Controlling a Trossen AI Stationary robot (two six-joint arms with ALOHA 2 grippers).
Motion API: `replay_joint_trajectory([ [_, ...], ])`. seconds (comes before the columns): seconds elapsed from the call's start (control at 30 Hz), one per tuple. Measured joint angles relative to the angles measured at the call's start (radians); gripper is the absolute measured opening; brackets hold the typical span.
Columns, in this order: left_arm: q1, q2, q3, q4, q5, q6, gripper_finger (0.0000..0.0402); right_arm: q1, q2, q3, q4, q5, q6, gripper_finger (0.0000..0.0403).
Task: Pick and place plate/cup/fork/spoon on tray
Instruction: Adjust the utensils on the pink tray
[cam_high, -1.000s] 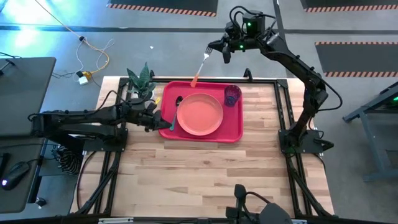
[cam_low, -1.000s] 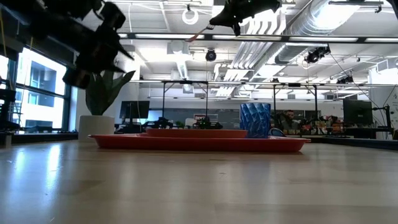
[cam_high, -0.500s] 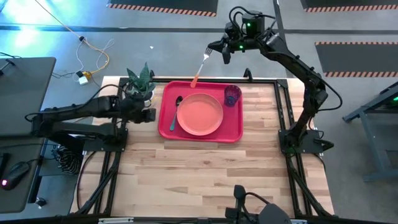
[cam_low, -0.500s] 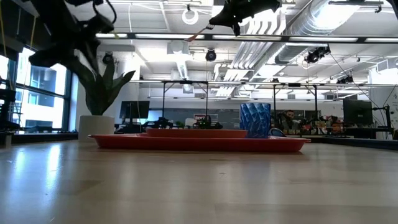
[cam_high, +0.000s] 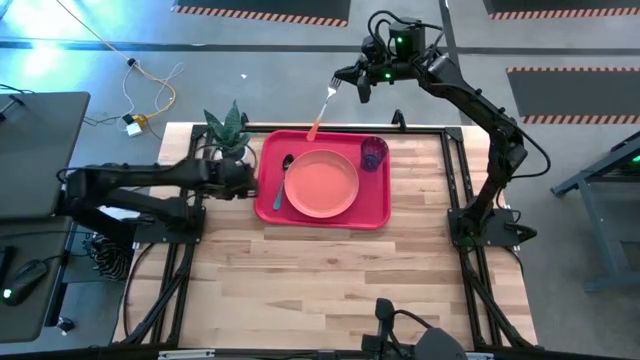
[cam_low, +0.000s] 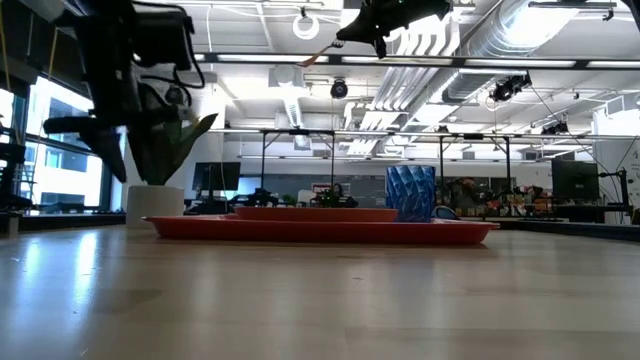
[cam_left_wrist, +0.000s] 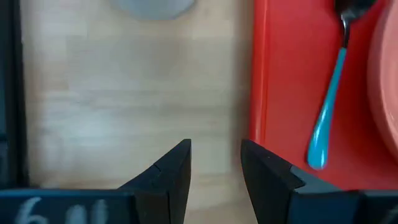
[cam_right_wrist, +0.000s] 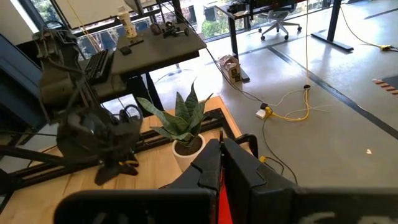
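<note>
The red tray (cam_high: 375, 205) lies at the table's far middle. On it are the salmon-pink plate (cam_high: 321, 183), the blue-purple cup (cam_high: 373, 152) upright at its far right corner, and the teal-handled spoon (cam_high: 281, 182) flat beside the plate's left. My left gripper (cam_high: 250, 183) is open and empty, just off the tray's left edge; its wrist view (cam_left_wrist: 214, 163) shows the spoon (cam_left_wrist: 328, 106) ahead. My right gripper (cam_high: 347, 78) is high above the table's far edge, shut on the orange-handled fork (cam_high: 322, 112). My right gripper holds the fork by its metal end near the tines (cam_high: 334, 90), pinched between the two fingers. The fork is lifted clear and hangs slanting down from the fingers, its orange handle (cam_high: 314, 129) lowest, over the tray's far edge. An orange strip (cam_right_wrist: 220, 186) shows between the shut fingers.
A potted plant (cam_high: 228, 130) stands at the table's far left corner, close to my left arm; it also shows in the low view (cam_low: 160, 160). Bare wood lies on the table's near half.
My left gripper has drawn back from the tray's left edge toward the table's left edge and turned about, leaving the spoon lying on the tray. My right gripper has held still with the fork.
</note>
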Motion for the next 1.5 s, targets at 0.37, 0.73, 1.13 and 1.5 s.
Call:
replay_joint_trajectory([
  [0.37,0.07,0.234,0.0,0.067,-0.007,0.026,0.0129,0.0,0.0,0.0,-0.017,0.0,0.002,0.0],
  [0.73,0.12,0.317,-0.001,0.231,0.062,0.115,0.0129,0.0,0.0,0.0,-0.054,0.0,0.001,0.0],
  [1.13,0.121,0.394,0.0,0.322,0.118,0.135,0.0129,0.0,0.0,0.0,-0.054,0.0,-0.004,0.0],
  [1.5,0.124,0.402,0.012,0.365,0.125,0.152,0.0129,0.0,0.001,0.0,-0.061,0.0,-0.004,0.0],
])
